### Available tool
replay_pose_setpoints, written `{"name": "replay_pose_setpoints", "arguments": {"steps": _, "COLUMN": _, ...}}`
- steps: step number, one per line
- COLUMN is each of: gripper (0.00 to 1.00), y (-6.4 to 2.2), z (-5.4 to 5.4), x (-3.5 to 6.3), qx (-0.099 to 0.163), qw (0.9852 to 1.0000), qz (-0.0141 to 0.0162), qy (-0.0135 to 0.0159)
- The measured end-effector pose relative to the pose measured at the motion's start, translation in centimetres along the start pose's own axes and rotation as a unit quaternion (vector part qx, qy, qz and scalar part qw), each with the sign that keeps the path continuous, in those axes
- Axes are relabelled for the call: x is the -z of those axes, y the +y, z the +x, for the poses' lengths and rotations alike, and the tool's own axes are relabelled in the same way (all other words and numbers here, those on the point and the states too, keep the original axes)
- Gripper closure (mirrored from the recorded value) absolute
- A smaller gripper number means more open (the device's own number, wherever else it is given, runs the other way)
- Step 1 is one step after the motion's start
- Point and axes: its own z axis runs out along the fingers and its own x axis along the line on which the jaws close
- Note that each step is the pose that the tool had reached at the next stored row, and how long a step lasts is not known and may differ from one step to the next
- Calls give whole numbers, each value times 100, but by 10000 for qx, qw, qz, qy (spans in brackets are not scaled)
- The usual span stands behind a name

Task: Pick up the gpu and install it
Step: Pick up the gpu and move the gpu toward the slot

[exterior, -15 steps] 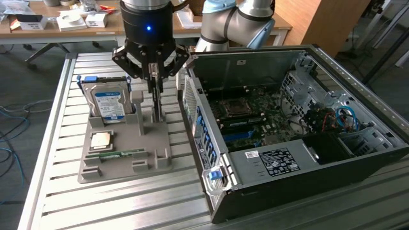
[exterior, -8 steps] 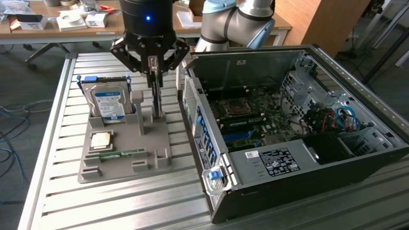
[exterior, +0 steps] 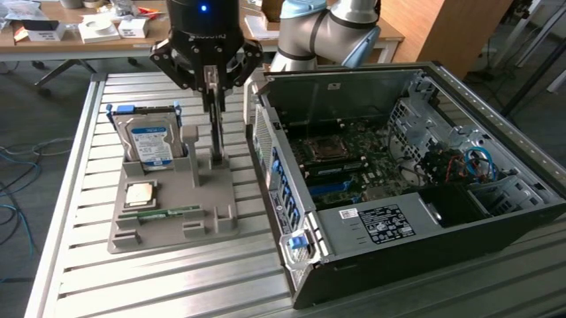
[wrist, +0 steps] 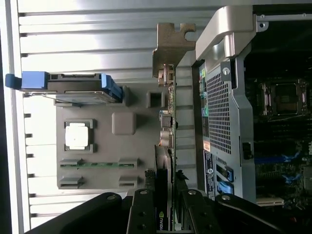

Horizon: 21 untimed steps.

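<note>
The black gripper (exterior: 217,79) is clamping its jaws narrowly on the thin green gpu card (exterior: 216,126), which is standing on edge in the grey plastic holder (exterior: 164,232), at the exterior view's left of the open black computer case (exterior: 521,192). Lifting it straight up, I judge, is avoiding snags.

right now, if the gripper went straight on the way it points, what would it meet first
The gpu, standing on edge right in line with the gripper; beyond it, the grey tray. They may be touching; depth is unclear.
</note>
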Motion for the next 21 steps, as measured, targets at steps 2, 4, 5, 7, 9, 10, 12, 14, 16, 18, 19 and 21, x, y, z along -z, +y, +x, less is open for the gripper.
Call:
{"name": "replay_pose_setpoints", "arguments": {"steps": 2, "gripper": 74, "y": 3, "z": -1, "x": 45, "qx": 0, "qw": 10000, "qz": -3, "qy": 0}}
{"name": "replay_pose_setpoints", "arguments": {"steps": 4, "gripper": 74, "y": 6, "z": -3, "x": 91, "qx": 0, "qw": 10000, "qz": -5, "qy": 1}}
{"name": "replay_pose_setpoints", "arguments": {"steps": 5, "gripper": 74, "y": 8, "z": -3, "x": 112, "qx": 0, "qw": 10000, "qz": -7, "qy": 1}}
{"name": "replay_pose_setpoints", "arguments": {"steps": 7, "gripper": 74, "y": 11, "z": -5, "x": 157, "qx": 0, "qw": 10000, "qz": -9, "qy": 1}}
{"name": "replay_pose_setpoints", "arguments": {"steps": 9, "gripper": 74, "y": 14, "z": -6, "x": 202, "qx": 0, "qw": 10000, "qz": -13, "qy": 1}}
{"name": "replay_pose_setpoints", "arguments": {"steps": 10, "gripper": 74, "y": 16, "z": -7, "x": 223, "qx": 0, "qw": 10000, "qz": -14, "qy": 1}}
{"name": "replay_pose_setpoints", "arguments": {"steps": 12, "gripper": 74, "y": 19, "z": -8, "x": 267, "qx": -1, "qw": 10000, "qz": -17, "qy": 1}}
{"name": "replay_pose_setpoints", "arguments": {"steps": 14, "gripper": 74, "y": 22, "z": -9, "x": 308, "qx": 0, "qw": 10000, "qz": -19, "qy": 1}}
{"name": "replay_pose_setpoints", "arguments": {"steps": 16, "gripper": 74, "y": 24, "z": -10, "x": 347, "qx": -1, "qw": 10000, "qz": -21, "qy": 1}}
{"name": "replay_pose_setpoints", "arguments": {"steps": 18, "gripper": 74, "y": 27, "z": -12, "x": 380, "qx": 0, "qw": 10000, "qz": -22, "qy": 2}}
{"name": "replay_pose_setpoints", "arguments": {"steps": 19, "gripper": 74, "y": 28, "z": -13, "x": 396, "qx": -1, "qw": 10000, "qz": -23, "qy": 2}}
{"name": "replay_pose_setpoints", "arguments": {"steps": 21, "gripper": 74, "y": 30, "z": -13, "x": 424, "qx": -1, "qw": 10000, "qz": -23, "qy": 2}}
